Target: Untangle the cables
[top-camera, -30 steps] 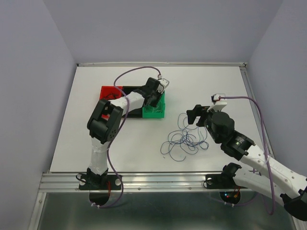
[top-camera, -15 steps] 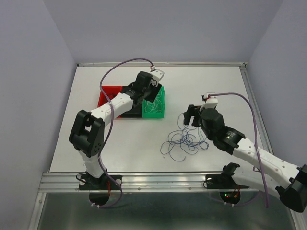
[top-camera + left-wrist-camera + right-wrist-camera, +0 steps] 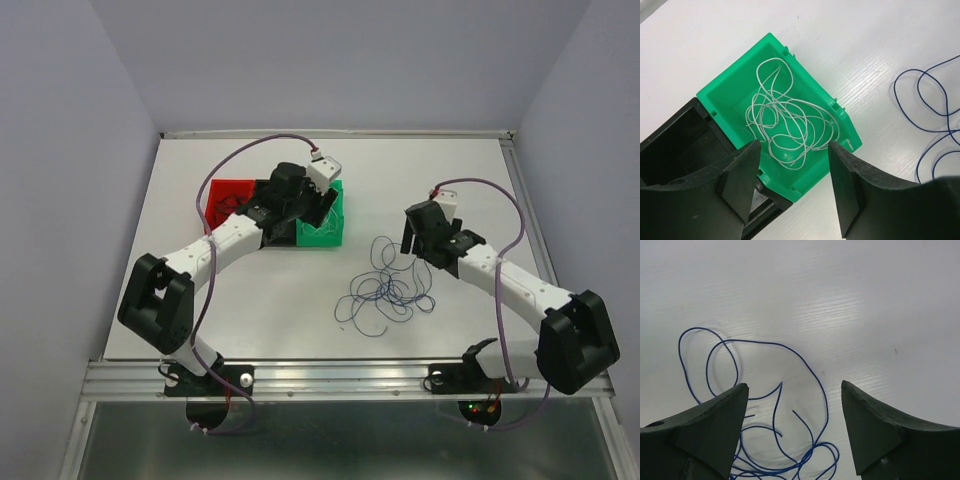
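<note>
The left fingers (image 3: pixel 320 207) have just spread apart over the green bin (image 3: pixel 720 97) and hold nothing. A white wire (image 3: pixel 790 125) lies coiled in the bin directly below them, so one strand looks sorted. The right fingers (image 3: pixel 412 240), wide and empty, have swung in above the remaining cables (image 3: pixel 385 290): thin dark blue loops, loosely overlapping on the surface (image 3: pixel 250 300).
</note>
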You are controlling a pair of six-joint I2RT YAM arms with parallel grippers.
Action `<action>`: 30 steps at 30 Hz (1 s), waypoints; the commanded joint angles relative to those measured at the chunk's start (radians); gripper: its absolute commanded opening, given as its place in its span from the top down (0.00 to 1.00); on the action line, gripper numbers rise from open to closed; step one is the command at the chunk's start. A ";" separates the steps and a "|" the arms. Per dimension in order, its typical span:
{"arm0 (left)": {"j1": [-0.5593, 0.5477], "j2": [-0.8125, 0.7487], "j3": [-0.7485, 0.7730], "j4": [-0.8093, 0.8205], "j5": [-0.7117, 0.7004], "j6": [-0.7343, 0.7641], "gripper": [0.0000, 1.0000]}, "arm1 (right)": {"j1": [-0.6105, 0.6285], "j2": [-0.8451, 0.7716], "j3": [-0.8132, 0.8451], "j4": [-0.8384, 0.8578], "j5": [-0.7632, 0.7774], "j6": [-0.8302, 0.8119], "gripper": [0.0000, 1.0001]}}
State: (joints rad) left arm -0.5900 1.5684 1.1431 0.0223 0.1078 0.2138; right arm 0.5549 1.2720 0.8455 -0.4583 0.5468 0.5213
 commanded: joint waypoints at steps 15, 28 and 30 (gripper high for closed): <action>-0.004 -0.100 -0.029 0.093 0.035 0.016 0.33 | -0.089 0.058 -0.045 0.007 -0.268 -0.049 0.69; -0.004 -0.140 -0.055 0.119 0.099 0.027 0.32 | -0.066 -0.345 -0.078 0.076 -0.234 -0.055 0.99; -0.005 -0.157 -0.083 0.140 0.136 0.033 0.32 | -0.067 -0.439 -0.111 0.176 -0.289 -0.072 0.99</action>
State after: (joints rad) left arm -0.5892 1.4910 1.0988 0.0883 0.1711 0.2276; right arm 0.4797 0.9718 0.7925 -0.4427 0.2871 0.4694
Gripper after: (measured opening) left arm 0.673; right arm 0.015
